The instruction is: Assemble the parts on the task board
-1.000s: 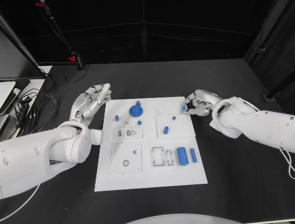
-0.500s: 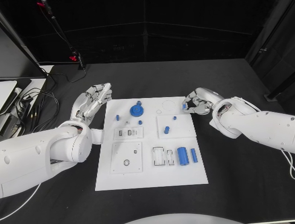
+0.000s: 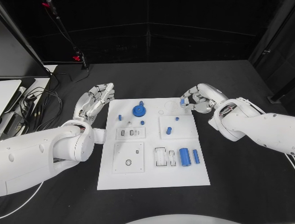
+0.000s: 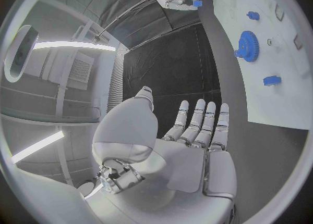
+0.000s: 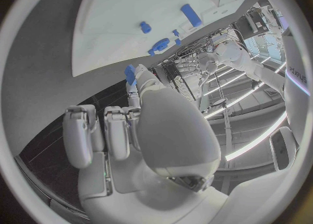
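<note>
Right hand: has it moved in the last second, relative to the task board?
Yes. The right hand, pinching a blue part, went slightly toward the task board's far edge.

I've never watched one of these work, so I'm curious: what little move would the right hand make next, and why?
Probably it carries the small blue part inward over the task board and lowers it toward a free spot. The right hand pinches that part in its fingers at the board's far right corner, above the surface. The left hand waits, fingers spread, beside the board's left edge, holding nothing.
</note>
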